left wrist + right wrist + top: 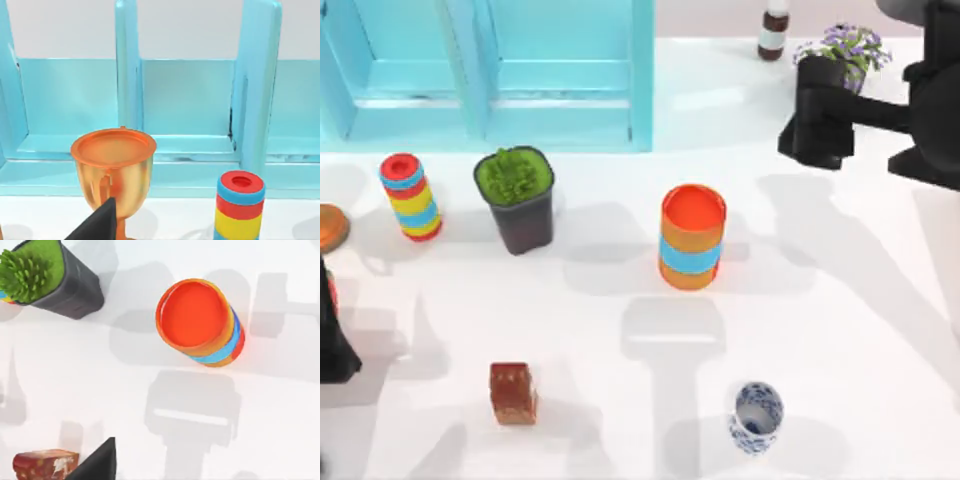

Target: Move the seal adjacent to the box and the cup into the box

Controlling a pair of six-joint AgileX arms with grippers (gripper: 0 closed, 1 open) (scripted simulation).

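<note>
A: The seal (513, 393) is seen from above at about seven o'clock on the white table (840, 300), upright and untouched. Where is the cup placed?

B: The blue-patterned cup (756, 417) is found at five o'clock, upright with its mouth visible, well apart from the seal. The turquoise box (490, 70) is set along the far edge at eleven o'clock.

A: And what else is noted in the top view?

B: A potted green plant (516, 197), a striped cylinder (410, 197) at nine o'clock and an orange cylinder with a blue band (692, 237) near the centre. The right gripper (817, 125) is held at two o'clock, above the table; the left arm (332, 335) is parked at the left edge. How far either pair of jaws is opened cannot be told, and nothing is seen held.

A: The left wrist view?

B: A golden-orange goblet (114, 172) and the striped cylinder (239, 205) are shown before the box's compartments (187, 100).

A: The right wrist view?

B: The banded cylinder (200, 322), the plant pot (47, 277) and the seal (45, 465) are shown from above.
</note>
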